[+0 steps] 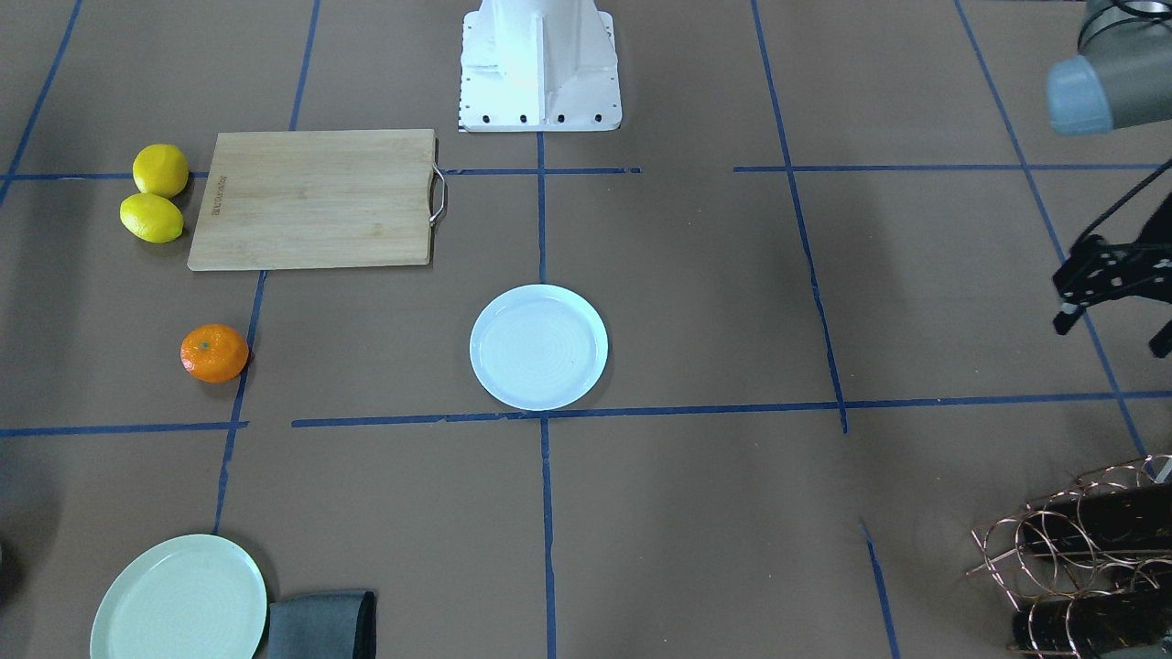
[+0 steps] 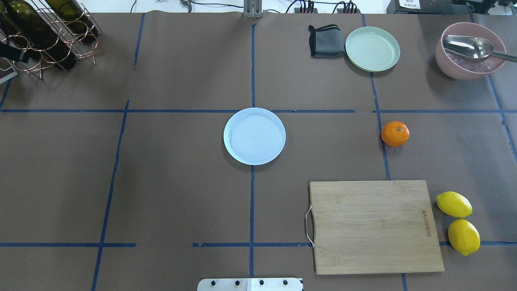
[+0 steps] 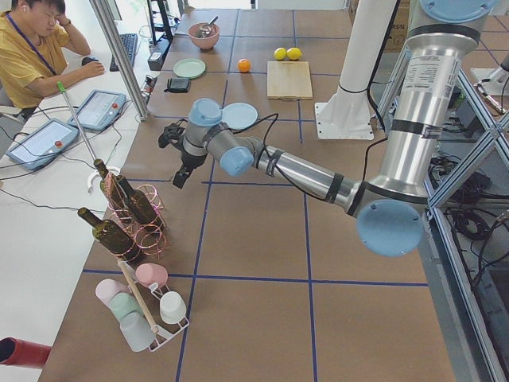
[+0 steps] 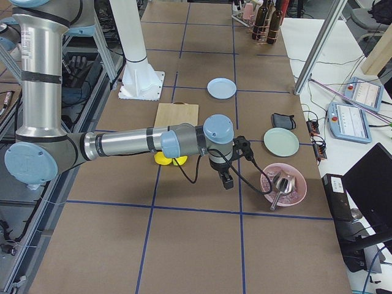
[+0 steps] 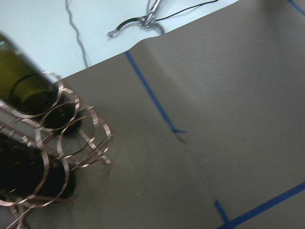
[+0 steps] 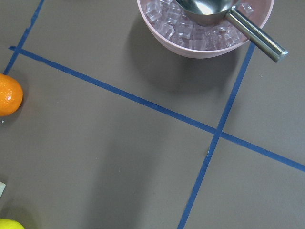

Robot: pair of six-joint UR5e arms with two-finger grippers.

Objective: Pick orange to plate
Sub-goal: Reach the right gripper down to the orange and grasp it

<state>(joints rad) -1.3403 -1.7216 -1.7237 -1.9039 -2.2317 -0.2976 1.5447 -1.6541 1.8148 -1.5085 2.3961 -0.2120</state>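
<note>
The orange (image 2: 395, 133) sits on the brown paper on a blue tape line. It lies between the far edge of the bamboo cutting board (image 2: 371, 226) and the mint-green plate (image 2: 372, 49). The pale blue plate (image 2: 254, 136) lies at the table's centre, well apart from the orange, with bare paper between them. The right gripper (image 4: 227, 179) hangs near the pink ice bowl (image 4: 300, 191); its fingers stand wide open. The left gripper (image 1: 1112, 331), fingers apart, hangs near the wine rack (image 1: 1044, 531) at the table's left end.
</note>
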